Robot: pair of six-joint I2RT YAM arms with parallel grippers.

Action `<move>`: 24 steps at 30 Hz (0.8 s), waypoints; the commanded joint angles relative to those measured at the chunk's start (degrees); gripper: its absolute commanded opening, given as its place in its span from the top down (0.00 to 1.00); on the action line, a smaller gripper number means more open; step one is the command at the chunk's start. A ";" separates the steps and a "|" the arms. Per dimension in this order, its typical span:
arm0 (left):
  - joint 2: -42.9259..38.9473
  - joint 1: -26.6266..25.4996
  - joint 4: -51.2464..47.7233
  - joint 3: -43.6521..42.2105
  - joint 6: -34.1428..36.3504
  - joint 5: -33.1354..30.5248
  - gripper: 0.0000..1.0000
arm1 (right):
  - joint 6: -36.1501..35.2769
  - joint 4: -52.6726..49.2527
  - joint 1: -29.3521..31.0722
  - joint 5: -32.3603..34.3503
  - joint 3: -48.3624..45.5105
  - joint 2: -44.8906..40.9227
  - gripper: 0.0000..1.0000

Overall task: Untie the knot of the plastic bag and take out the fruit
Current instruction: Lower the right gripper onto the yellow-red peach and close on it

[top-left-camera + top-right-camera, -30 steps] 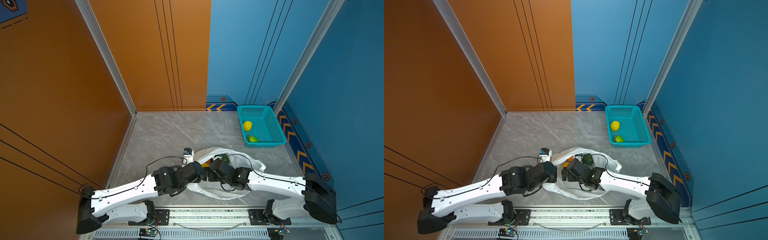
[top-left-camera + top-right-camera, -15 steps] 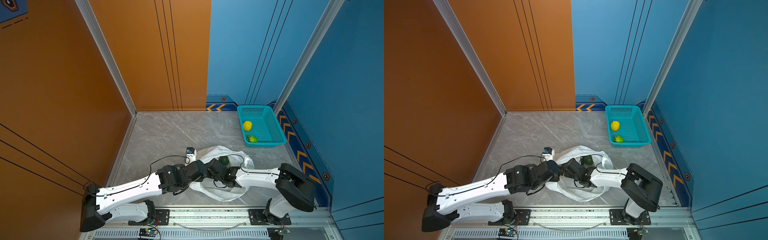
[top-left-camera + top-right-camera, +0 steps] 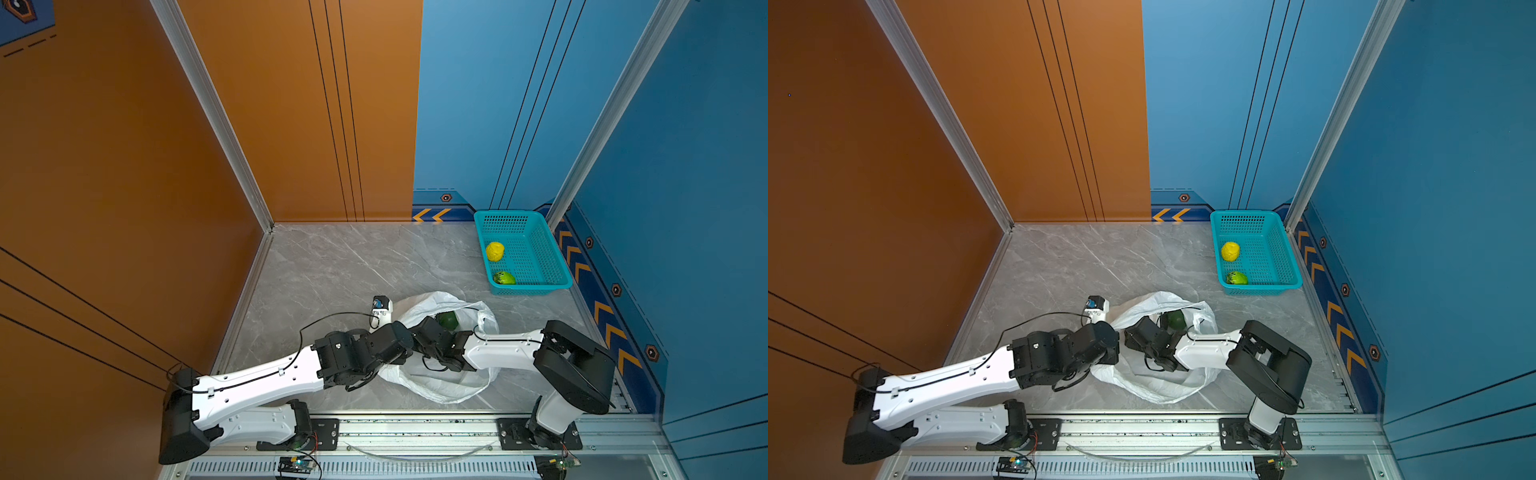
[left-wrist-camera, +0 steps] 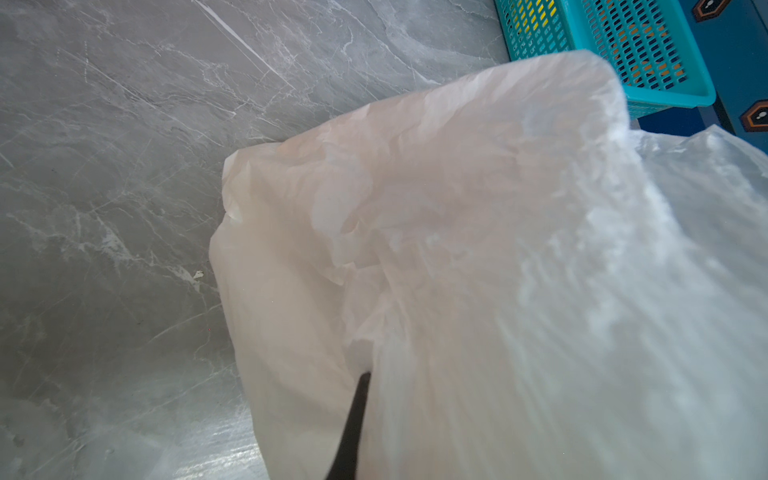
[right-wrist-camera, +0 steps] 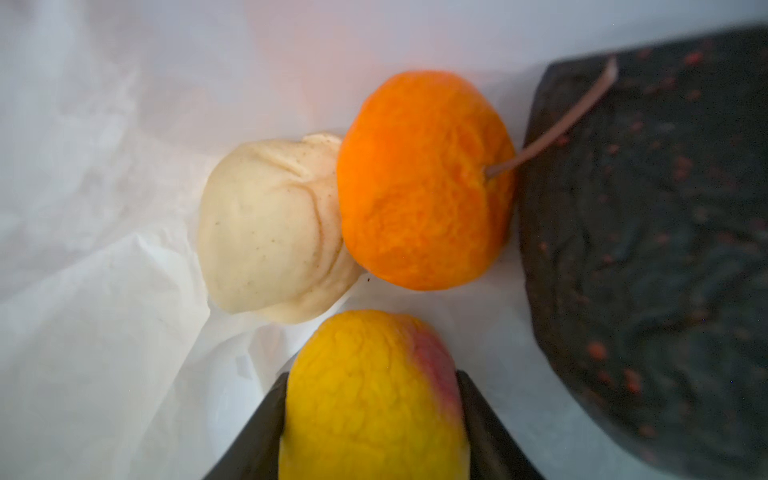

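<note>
Plastic bag (image 3: 436, 382) lies open on the desk (image 3: 332, 266), its rim pinched in the left gripper (image 4: 363, 378); inside, the right gripper (image 5: 372, 376) has just narrowed from wide onto a yellow-pink fruit (image 5: 365, 407), ready to lift

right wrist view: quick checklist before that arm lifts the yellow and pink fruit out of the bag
1. Right gripper around the yellow pink-blushed toy fruit: fingers against both sides, ok.
2. Grip firm enough to lift: cannot tell.
3. Left gripper shut on the thin translucent white plastic bag, holding its rim up: ok.
4. Bag mouth open in both top views: ok.
5. Wrinkled orange toy fruit and cream-white toy fruit outside the fingers: ok.
6. Teal perforated plastic basket has bare floor left: ok.
</note>
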 commanded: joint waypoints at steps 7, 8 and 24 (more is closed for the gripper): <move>-2.02 1.10 -0.20 -0.44 -0.56 -2.23 1.00 | -4.50 -15.47 1.88 -1.73 1.29 -12.42 0.55; -2.03 1.31 0.07 -0.27 -0.31 -2.39 1.00 | -5.04 -17.26 2.09 -2.41 1.56 -13.64 0.54; -1.41 3.24 0.91 1.11 0.85 -3.07 1.00 | -13.35 -42.61 10.68 -3.03 12.75 -25.72 0.54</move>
